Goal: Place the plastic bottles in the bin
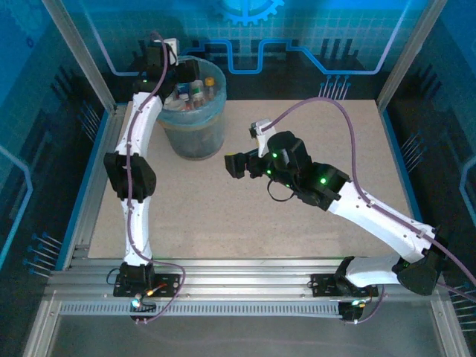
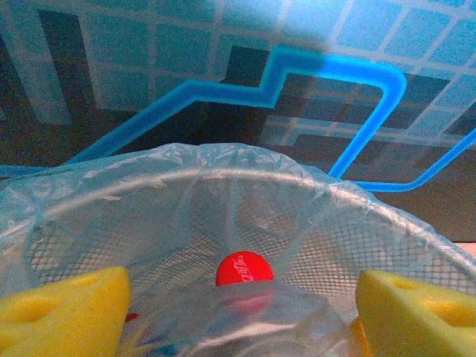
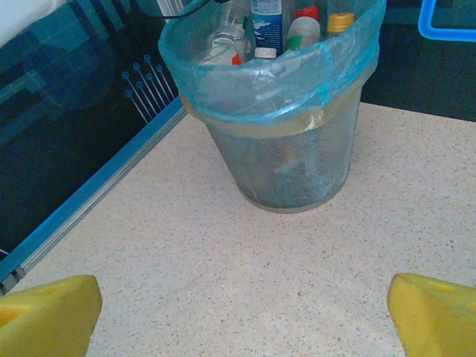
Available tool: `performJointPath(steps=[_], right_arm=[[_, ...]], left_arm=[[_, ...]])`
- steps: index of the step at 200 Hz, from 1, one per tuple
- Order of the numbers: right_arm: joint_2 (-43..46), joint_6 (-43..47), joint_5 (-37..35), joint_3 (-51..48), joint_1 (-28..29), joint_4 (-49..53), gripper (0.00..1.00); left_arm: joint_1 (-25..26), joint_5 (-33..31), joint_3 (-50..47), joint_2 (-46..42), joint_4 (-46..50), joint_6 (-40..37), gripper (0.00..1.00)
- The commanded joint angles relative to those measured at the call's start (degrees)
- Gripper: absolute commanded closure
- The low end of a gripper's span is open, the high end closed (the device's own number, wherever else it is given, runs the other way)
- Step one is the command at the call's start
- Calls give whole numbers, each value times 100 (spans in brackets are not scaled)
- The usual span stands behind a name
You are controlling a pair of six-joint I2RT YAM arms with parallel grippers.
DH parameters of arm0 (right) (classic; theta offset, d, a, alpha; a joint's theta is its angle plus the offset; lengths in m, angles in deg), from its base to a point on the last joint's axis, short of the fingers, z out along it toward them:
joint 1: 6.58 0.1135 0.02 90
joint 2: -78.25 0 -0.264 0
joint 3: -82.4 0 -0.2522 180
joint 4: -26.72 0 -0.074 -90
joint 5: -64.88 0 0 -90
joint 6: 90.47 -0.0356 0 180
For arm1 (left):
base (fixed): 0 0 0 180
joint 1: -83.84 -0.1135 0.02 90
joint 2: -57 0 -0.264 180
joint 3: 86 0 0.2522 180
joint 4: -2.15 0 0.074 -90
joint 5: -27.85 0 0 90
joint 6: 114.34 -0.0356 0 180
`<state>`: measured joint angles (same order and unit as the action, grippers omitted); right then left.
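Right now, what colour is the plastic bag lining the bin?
Translucent pale blue; the bag over the mesh bin shows best in the right wrist view.

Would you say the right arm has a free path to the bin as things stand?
Probably yes: the right gripper, open, faces the bin across the tabletop with nothing between, though the left gripper sits over its rim.

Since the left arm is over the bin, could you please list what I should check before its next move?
1. Left gripper over the bin: ok.
2. Red-capped bottle below its fingers, inside the liner: ok.
3. Any grip on that bottle, or none: cannot tell.
4. Right gripper open, back from the bin: ok.
5. Bin upright on the table: ok.
6. Spare room, with piled bottles topping the rim: cannot tell.
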<state>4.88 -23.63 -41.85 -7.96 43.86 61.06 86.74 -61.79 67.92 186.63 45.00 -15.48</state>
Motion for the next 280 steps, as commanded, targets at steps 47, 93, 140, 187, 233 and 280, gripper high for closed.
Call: performJointPath(steps=[47,93,140,187,233,280], right_arm=[[64,-246,-59,208,-73,50,0],[206,-419,-57,46,-45,67,0],[348,-449,-57,-92,-28,136,0],[402,-445,-41,-137,-25,192,0],[315,-519,35,-87,-25,175,0],[234,-532,33,51,-19,241,0]], left_arm=[[-52,308,-184,-1282,-134,110,13],[-52,421,-349,-1262,-178,117,42],[-57,439,-161,-430,584,-66,54],[-65,513,-379,-233,1090,-65,54],[-71,621,24,-396,1077,-38,48],[-79,693,205,-1028,768,98,41]])
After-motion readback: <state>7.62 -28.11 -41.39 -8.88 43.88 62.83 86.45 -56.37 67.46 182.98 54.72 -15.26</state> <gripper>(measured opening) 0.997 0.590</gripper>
